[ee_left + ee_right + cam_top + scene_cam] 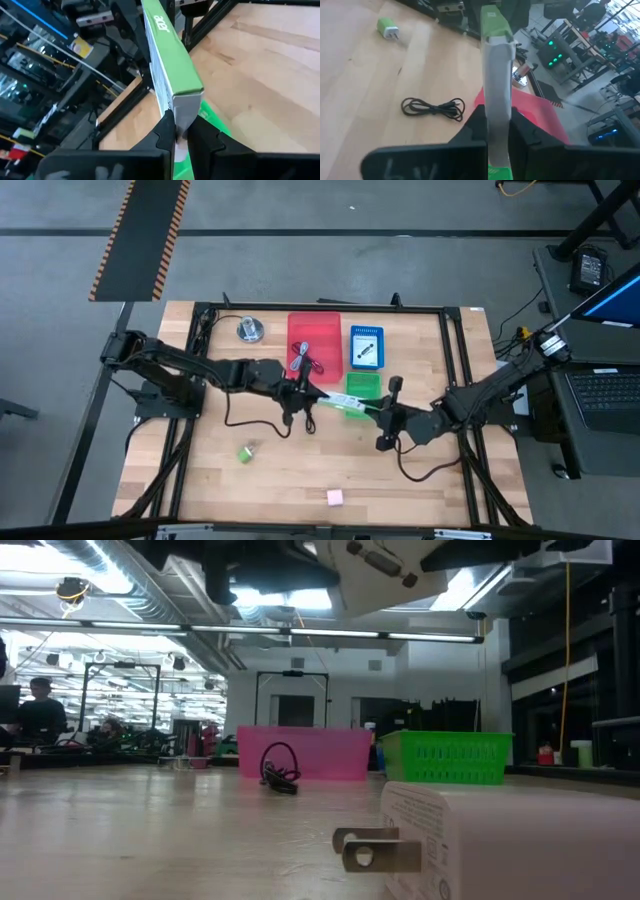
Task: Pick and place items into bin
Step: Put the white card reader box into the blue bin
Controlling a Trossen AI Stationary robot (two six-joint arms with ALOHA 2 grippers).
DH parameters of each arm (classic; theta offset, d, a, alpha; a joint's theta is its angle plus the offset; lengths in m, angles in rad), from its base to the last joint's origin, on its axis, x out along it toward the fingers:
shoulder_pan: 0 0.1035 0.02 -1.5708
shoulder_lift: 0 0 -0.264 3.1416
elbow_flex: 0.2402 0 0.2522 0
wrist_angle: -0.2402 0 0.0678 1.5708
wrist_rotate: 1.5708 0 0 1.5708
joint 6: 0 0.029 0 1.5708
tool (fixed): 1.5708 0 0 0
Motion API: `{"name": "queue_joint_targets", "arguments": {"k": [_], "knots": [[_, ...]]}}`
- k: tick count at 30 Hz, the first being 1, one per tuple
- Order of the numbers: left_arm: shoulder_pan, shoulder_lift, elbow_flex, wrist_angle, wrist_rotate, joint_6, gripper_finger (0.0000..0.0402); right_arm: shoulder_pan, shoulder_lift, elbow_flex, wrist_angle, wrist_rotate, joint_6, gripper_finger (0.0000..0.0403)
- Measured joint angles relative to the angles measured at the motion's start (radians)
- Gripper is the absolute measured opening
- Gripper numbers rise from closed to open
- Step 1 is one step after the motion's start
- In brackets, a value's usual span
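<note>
A long flat green-and-white box (340,402) printed "acer" hangs over the table's middle, just in front of the green bin (363,385). My left gripper (312,396) is shut on its left end. My right gripper (384,414) is shut on its right end. The box shows in the left wrist view (167,60), the right wrist view (497,75) and from below in the low view (380,570). A coiled black cable (432,107) lies by the pink bin (315,340). A green charger (246,451) and a pink block (335,497) lie nearer the front edge. My left gripper pinches the box's narrow end (181,112) between its two fingers, which reach nearly level from the table's left and lie along the box. The box is lifted clear. My right gripper pinches the opposite end (498,107) between its two fingers, reaching nearly level from the table's right. The box stands on edge between the fingers, clear of the table.
A blue basket stands at the back beside the pink bin. A round silver disc (250,330) sits at the back left. A white plug adapter (480,840) stands close before the low camera. Bare wood stretches along the front of the table.
</note>
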Motion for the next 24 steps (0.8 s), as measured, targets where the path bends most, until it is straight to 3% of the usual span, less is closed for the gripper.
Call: {"name": "queue_joint_targets", "arguments": {"k": [7, 14, 20, 24], "knots": [[0.033, -0.026, 0.000, -0.058, -0.062, -0.041, 0.0062, -0.050, 0.000, 0.001, 0.006, -0.007, 0.032, 0.0020], [0.062, -0.135, 0.000, -0.235, -0.071, -0.089, 0.0088, -0.100, 0.000, 0.002, -0.006, -0.008, 0.009, 0.0020], [0.074, -0.206, 0.000, -0.366, -0.071, -0.154, 0.0086, -0.159, 0.000, 0.003, -0.041, -0.008, -0.025, 0.0020], [0.089, -0.220, 0.000, -0.435, -0.072, -0.200, 0.0068, -0.222, 0.000, 0.029, -0.168, 0.001, 0.032, 0.0020]]}}
